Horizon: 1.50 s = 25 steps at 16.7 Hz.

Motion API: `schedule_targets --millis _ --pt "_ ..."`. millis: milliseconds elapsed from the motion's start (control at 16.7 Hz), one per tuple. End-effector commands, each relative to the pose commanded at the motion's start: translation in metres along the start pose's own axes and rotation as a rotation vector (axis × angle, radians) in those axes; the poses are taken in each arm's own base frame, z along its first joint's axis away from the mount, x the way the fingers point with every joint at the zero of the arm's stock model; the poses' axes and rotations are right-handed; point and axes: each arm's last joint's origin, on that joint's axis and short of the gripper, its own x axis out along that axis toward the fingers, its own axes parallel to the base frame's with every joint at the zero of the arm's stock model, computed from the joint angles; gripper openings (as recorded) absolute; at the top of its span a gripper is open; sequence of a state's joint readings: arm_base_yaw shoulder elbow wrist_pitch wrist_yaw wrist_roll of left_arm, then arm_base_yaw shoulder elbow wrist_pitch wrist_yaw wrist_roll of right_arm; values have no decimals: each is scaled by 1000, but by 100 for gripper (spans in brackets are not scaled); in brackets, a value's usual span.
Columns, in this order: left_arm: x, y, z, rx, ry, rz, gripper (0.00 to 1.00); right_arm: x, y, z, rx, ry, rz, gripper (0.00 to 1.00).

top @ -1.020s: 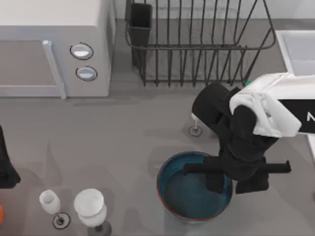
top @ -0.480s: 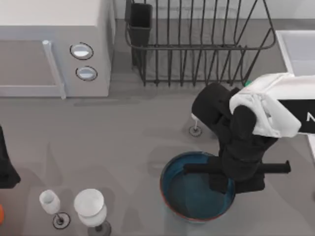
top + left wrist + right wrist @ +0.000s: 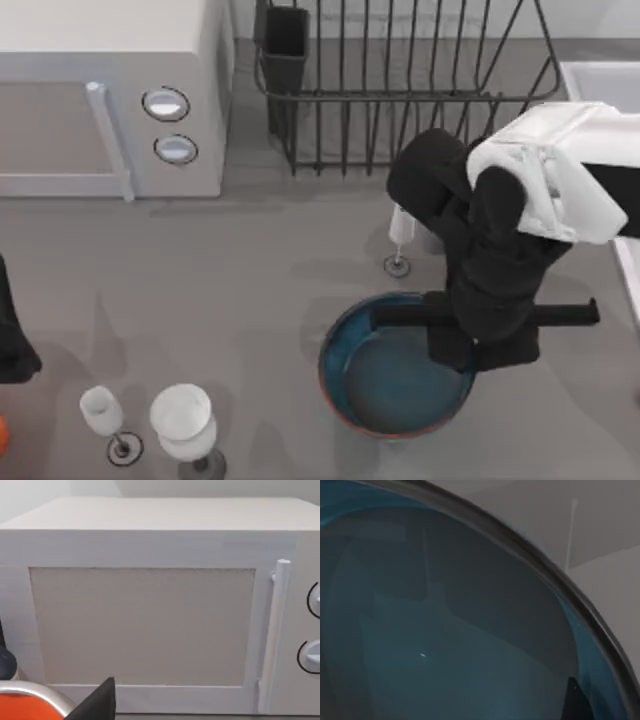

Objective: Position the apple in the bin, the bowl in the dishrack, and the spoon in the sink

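**Right gripper over bowl rim, left arm parked at frame edge**

Far left edge, top view: the left arm (image 3: pixel 12 335) sits dark against the frame border, lower left. Cannot tell how its jaws stand. An orange thing (image 3: pixel 3 434) shows as a sliver at the bottom-left corner; the left wrist view has it close up (image 3: pixel 30 707) with a pale rim over it.

Upper left: white microwave (image 3: pixel 110 95), door handle and two round knobs on its right side. The left wrist view faces its door (image 3: pixel 142 625) straight on.

Lower left: two wine glasses, a small one (image 3: pixel 101 412) and a larger one (image 3: pixel 182 415) just beside it, both on the grey table (image 3: pixel 230 280).

Top centre: dishrack (image 3: pixel 400 90), black wire bars upright, dark cup at its left corner. Nothing visible among the bars.

Centre: a third small glass (image 3: pixel 400 232) stands just below the rack, partly hidden by the right arm.

Lower centre-right: bowl (image 3: pixel 385 375), blue inside, reddish rim, apart from the rack. Right gripper (image 3: pixel 455 345) is at the bowl's right rim, coming down from the white arm at the upper right. Jaw state: cannot tell, as the wrist body covers the fingers from above. The right wrist view looks into the blue interior (image 3: pixel 445 630), with a dark fingertip (image 3: pixel 575 702) at the frame's lower right.

Far right: sink (image 3: pixel 590 85), pale rim, mostly behind the arm.
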<state>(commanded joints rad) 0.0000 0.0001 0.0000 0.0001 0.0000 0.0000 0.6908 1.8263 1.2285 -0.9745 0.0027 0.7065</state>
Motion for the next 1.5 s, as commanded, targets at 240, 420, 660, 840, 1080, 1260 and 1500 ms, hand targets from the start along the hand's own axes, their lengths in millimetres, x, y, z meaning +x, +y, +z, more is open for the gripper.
schedule_targets --millis 240,420,660,840,1080,1260,1500 --pt "0 0 0 0 0 0 100 -45 -2 -2 0 7 -4 0" --pt "0 0 0 0 0 0 100 -62 -4 -4 -1 -1 3 0" --pt "0 0 0 0 0 0 100 -60 -3 -4 -4 -1 1 0" --pt "0 0 0 0 0 0 100 -68 7 -5 -76 -108 9 0" --pt "0 0 0 0 0 0 100 -95 32 -7 -233 -457 24 0" --pt "0 0 0 0 0 0 100 -126 54 -13 -299 -811 25 0" --pt "0 0 0 0 0 0 100 -182 68 -32 -227 -1258 15 0"
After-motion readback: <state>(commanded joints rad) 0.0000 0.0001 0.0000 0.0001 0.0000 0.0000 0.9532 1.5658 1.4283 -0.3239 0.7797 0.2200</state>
